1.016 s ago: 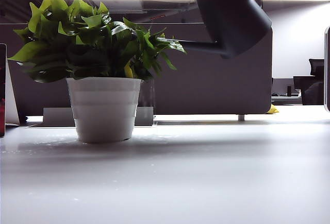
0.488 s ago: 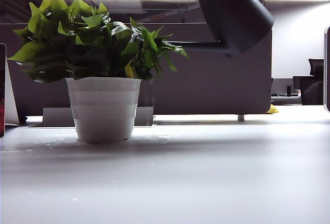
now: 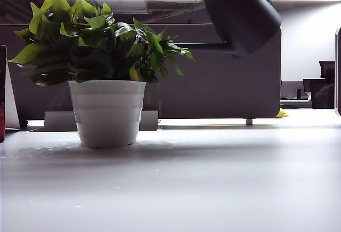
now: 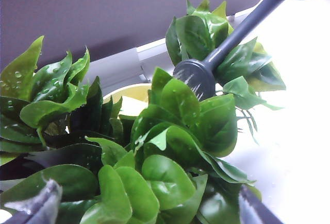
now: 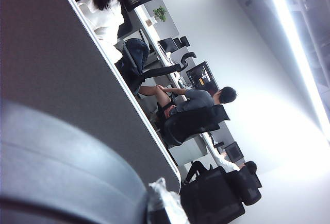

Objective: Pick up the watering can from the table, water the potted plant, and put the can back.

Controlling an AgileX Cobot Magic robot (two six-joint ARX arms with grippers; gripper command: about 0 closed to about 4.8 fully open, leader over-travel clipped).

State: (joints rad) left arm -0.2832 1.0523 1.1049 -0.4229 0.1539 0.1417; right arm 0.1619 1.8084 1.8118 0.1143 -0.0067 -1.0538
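Watering can [image 3: 242, 14] hangs tilted high at upper right of exterior view, well above the bench [image 3: 213, 184], w/ its long thin spout level and reaching left into the leaves of the potted plant [image 3: 101, 45]. Plant sits in a white ribbed pot [image 3: 107, 112] on the bench, left side, in front of a dark grey partition [image 3: 224, 82]. Left wrist view: spout's flared tip [image 4: 193, 77] sits among wet leaves; left pincer [image 4: 149, 211] hovers just over the foliage, fingers spread wide, nothing in it. Right pincer isn't clearly visible in the right wrist view; it's clenched, the can's dark rounded body [image 5: 62, 167] right by the cam. Office chairs and seated people blur behind.
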